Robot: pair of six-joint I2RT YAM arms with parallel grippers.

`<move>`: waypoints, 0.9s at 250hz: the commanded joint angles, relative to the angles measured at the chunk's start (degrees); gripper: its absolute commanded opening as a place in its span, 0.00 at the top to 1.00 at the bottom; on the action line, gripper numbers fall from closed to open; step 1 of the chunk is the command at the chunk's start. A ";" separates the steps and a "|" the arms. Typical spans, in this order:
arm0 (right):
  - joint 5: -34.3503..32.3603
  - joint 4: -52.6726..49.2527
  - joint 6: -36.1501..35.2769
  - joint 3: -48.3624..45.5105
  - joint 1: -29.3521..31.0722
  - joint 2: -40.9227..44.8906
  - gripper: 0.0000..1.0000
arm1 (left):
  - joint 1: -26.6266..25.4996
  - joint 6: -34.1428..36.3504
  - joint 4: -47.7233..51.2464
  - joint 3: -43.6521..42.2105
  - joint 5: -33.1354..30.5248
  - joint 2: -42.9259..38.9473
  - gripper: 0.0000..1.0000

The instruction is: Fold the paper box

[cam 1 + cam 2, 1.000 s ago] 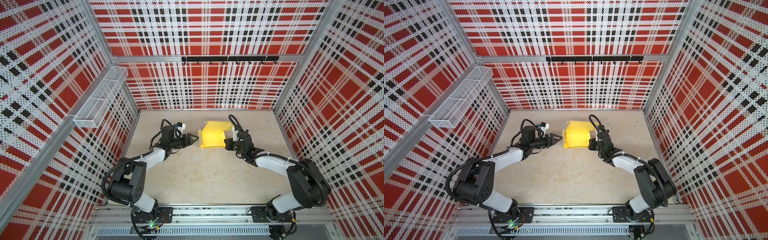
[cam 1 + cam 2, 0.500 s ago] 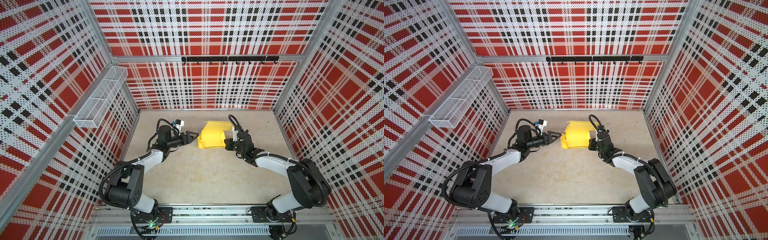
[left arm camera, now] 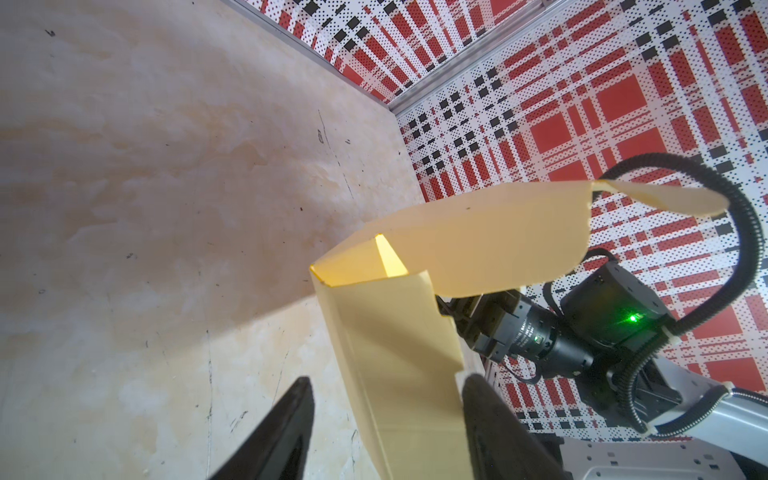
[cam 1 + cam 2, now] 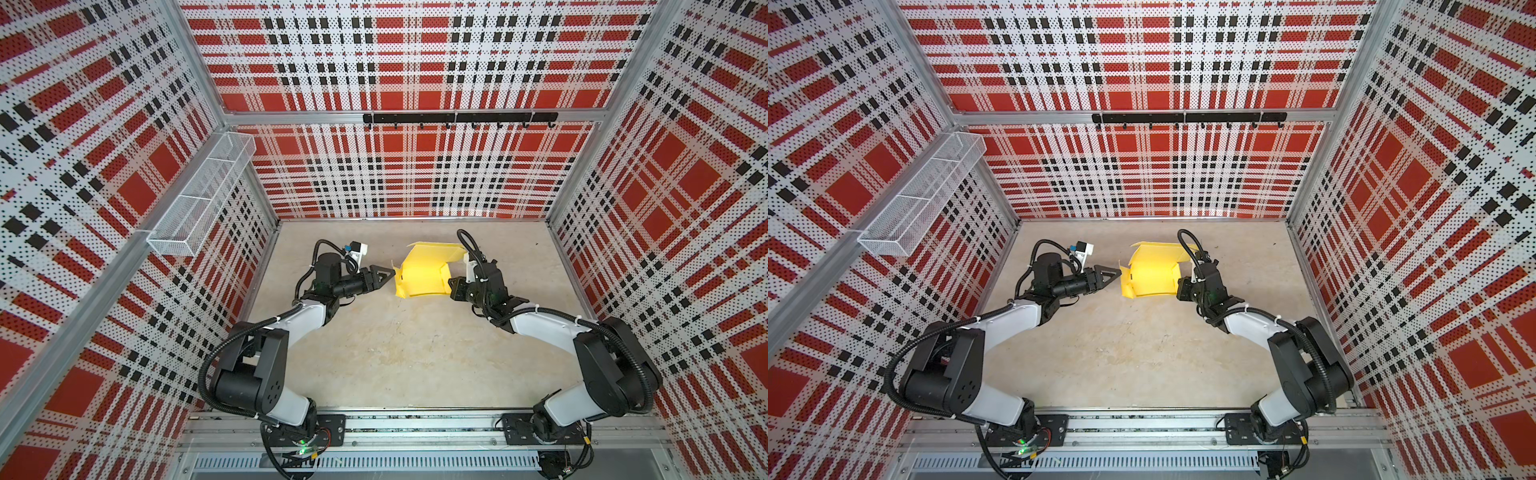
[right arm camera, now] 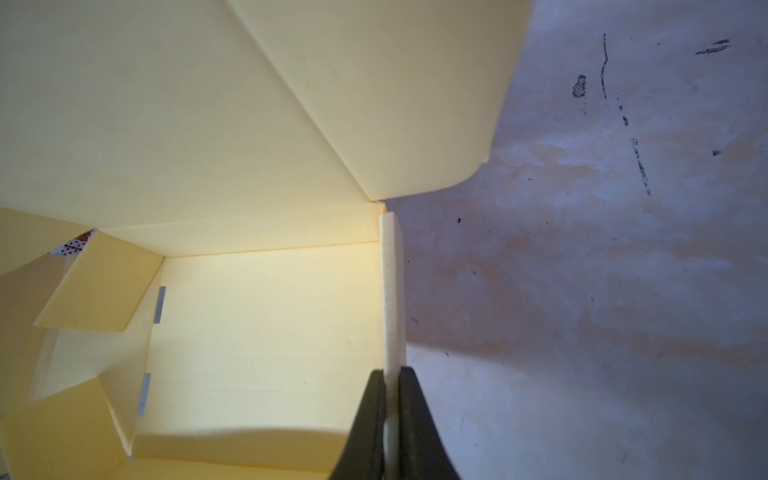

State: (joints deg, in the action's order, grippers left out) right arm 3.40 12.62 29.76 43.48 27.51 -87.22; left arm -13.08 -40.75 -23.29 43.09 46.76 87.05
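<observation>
Around me stand walls (image 4: 415, 187) of perforated panel printed in red, black and white plaid, framed in aluminium. My desk (image 4: 415, 353) is a mottled beige, scuffed surface, evenly lit. A white wire basket (image 4: 203, 195) hangs on the left wall; a black hook rail (image 4: 457, 118) crosses the back wall.

paper box (image 4: 424, 276) | pale yellow card | partly folded, lid flap raised | far middle

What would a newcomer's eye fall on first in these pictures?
The bright yellow paper box, half folded with flaps up, stands out toward the back of the table. The right hand pinches one side wall, while the left hand straddles the opposite flap, jaws apart. Red plaid walls surround everything.
</observation>
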 commanded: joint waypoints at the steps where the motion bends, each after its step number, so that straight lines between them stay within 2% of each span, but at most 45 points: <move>1: 0.29 2.59 -0.65 2.08 0.00 1.18 0.90 | -0.97 1.63 2.34 0.50 -2.11 0.86 0.43; 141: -0.45 1.26 -1.19 2.95 0.53 1.86 0.89 | -3.74 2.98 9.28 3.20 -7.71 3.63 0.45; 198: -0.85 0.52 -1.50 3.43 1.12 1.37 0.89 | -3.84 1.93 9.68 4.43 -7.34 4.27 0.45; 203: -0.93 0.40 -1.53 3.54 1.22 1.23 0.89 | -5.54 1.91 9.73 4.50 -7.33 4.28 0.45; 225: -1.09 -0.17 -1.79 4.24 1.66 0.50 0.89 | -5.97 1.64 9.82 4.89 -7.37 4.54 0.45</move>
State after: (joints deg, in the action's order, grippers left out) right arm 2.83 10.61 28.91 44.77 28.42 -87.22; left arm -17.45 -38.74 -14.17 45.74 39.94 90.63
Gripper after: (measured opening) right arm 0.108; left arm 0.548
